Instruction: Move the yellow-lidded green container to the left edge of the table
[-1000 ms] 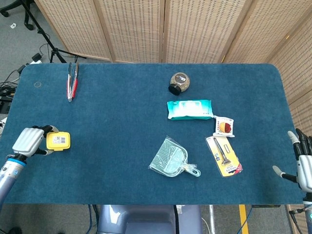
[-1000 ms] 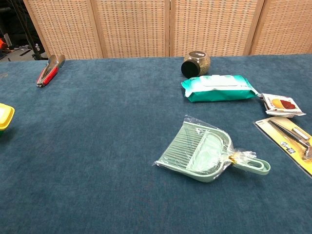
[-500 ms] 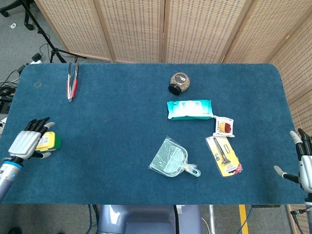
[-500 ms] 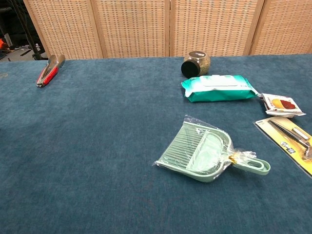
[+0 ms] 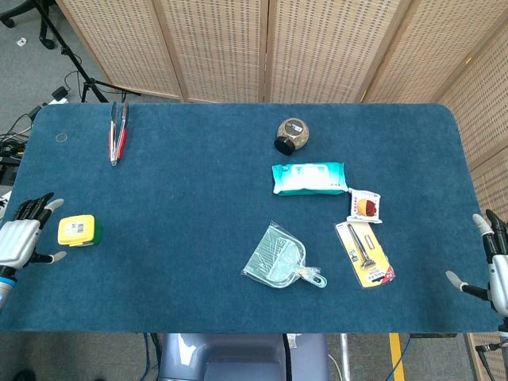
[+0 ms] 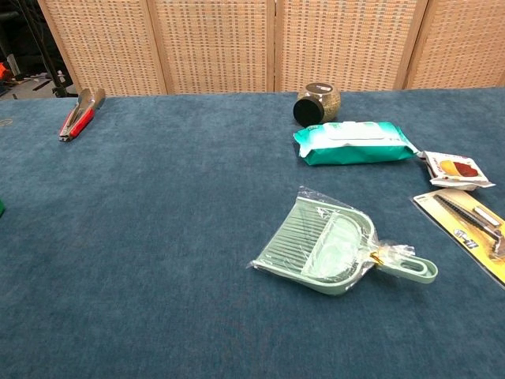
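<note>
Blue table [image 5: 198,198], container [image 5: 77,230] near its left edge (lid up), my left hand [image 5: 20,240] just beside, fingers spread, empty, right hand [image 5: 494,266] likewise.

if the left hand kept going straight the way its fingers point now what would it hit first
Probably nothing on the table. The left hand sits at the left table edge with its fingers pointing up and slightly right. The yellow-lidded container lies beside it to the right, apart, off that line. The tongs look too far right, though depth is unclear.
</note>
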Motion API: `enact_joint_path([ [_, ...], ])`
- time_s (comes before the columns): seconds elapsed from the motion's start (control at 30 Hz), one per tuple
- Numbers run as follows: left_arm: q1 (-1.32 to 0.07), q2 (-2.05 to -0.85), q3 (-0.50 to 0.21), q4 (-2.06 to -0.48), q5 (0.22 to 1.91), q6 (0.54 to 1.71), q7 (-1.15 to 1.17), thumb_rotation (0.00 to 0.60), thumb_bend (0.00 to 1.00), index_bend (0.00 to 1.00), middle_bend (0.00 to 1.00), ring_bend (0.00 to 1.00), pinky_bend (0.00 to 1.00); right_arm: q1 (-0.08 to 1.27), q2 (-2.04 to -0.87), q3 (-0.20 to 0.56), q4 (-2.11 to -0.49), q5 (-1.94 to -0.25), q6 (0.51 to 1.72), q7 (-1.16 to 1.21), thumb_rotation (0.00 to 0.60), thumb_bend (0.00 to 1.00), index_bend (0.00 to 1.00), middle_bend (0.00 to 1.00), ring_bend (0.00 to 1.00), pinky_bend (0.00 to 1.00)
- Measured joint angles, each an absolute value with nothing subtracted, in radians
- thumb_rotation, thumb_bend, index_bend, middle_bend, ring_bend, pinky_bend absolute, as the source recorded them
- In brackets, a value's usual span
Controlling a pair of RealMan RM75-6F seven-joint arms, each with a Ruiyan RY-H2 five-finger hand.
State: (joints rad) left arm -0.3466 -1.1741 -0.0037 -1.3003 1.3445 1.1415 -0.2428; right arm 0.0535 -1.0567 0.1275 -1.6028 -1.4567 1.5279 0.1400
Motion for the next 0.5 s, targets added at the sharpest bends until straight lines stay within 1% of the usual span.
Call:
enact_joint_path([
  [0.1, -0.355, -1.183, -0.018, -1.309, 1.309, 1.096, -0.238, 0.6, 0.0, 0.0, 0.0, 0.0, 0.03, 0.053, -1.054, 0.125, -1.603, -1.463, 1.53, 0.146, 0.6, 0.0, 0.0, 0.0, 0.0, 0.0],
  [0.2, -0.37, -1.205, -0.03, -1.308, 1.275, 1.049, -0.21, 0.6, 0.01, 0.0, 0.0, 0.0, 0.07, 0.052, -1.052, 0.126, -1.604, -1.464, 1.533, 0.154, 0.6, 0.0, 0.0, 0.0, 0.0, 0.0],
  [0.27, -0.378, -1.225, -0.036, -1.304, 1.256, 1.026, -0.182, 0.6, 0.01, 0.03, 0.0, 0.0, 0.08, 0.051, -1.05, 0.127, -1.602, -1.462, 1.533, 0.159, 0.6, 0.0, 0.0, 0.0, 0.0, 0.0],
  [0.33, -0.383, -1.238, -0.037, -1.3, 1.243, 1.009, -0.159, 0.6, 0.01, 0.1, 0.01, 0.03, 0.12, 0.051, -1.048, 0.128, -1.601, -1.459, 1.531, 0.163, 0.6, 0.0, 0.0, 0.0, 0.0, 0.0],
  [0.37, -0.386, -1.247, -0.039, -1.296, 1.232, 0.999, -0.149, 0.6, 0.02, 0.16, 0.03, 0.07, 0.15, 0.052, -1.048, 0.128, -1.6, -1.459, 1.53, 0.165, 0.6, 0.0, 0.0, 0.0, 0.0, 0.0],
  [0.43, -0.389, -1.261, -0.045, -1.289, 1.218, 0.99, -0.141, 0.6, 0.05, 0.27, 0.1, 0.13, 0.21, 0.053, -1.048, 0.129, -1.599, -1.457, 1.528, 0.165, 0.6, 0.0, 0.0, 0.0, 0.0, 0.0],
  [0.5, -0.391, -1.276, -0.053, -1.277, 1.209, 0.99, -0.131, 0.6, 0.1, 0.4, 0.19, 0.22, 0.27, 0.054, -1.048, 0.129, -1.599, -1.455, 1.525, 0.165, 0.6, 0.0, 0.0, 0.0, 0.0, 0.0],
])
